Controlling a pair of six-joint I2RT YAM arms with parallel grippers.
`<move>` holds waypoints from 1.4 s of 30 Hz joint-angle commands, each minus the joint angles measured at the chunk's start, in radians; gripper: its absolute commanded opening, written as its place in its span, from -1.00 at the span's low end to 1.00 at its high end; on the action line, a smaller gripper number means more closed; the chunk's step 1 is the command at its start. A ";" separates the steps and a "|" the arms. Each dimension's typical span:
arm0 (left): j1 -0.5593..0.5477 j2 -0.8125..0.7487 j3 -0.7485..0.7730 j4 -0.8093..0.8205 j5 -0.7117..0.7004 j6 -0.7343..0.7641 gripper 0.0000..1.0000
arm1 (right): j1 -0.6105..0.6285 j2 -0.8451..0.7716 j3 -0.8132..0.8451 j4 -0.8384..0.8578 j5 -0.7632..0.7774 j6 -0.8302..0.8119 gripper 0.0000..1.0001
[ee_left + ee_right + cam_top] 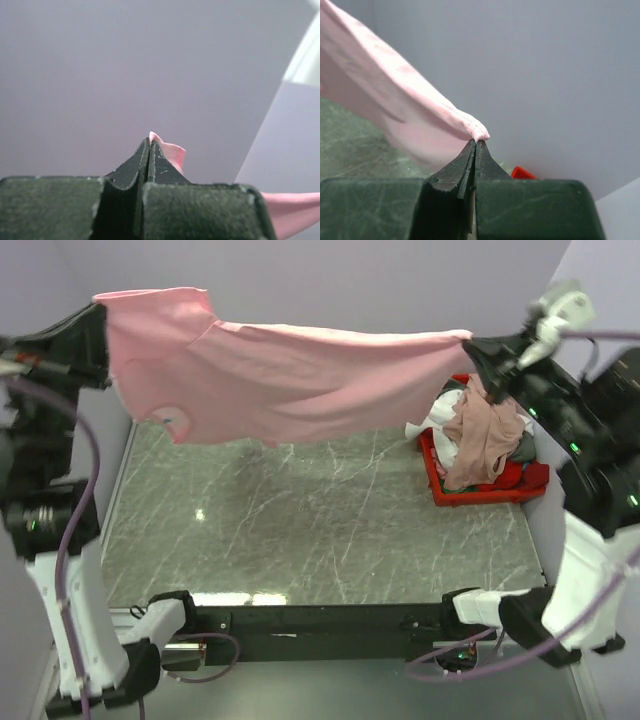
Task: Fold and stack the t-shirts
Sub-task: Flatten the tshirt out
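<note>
Top external view, from the near edge outward: the marble table (300, 530) comes first. Above its far half the pink shirt (290, 380) hangs stretched in the air, clear of the surface. The left claw (100, 312), at ten o'clock, is pinched tight on one end of it. The right claw (472, 342), at two o'clock, is pinched tight on the other end. At three o'clock the bin (432, 465) holds the other shirts (485, 430) in a heap. Both wrist views show only a thin nip of fabric between the tips, so I judge that pulling further apart could slip an end free. Lowered unevenly, the sagging middle may bunch and land creased.
</note>
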 commanded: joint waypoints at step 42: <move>-0.014 1.041 -0.095 0.091 -0.020 -0.012 -0.99 | 0.002 0.834 -0.417 0.504 0.099 0.035 -1.00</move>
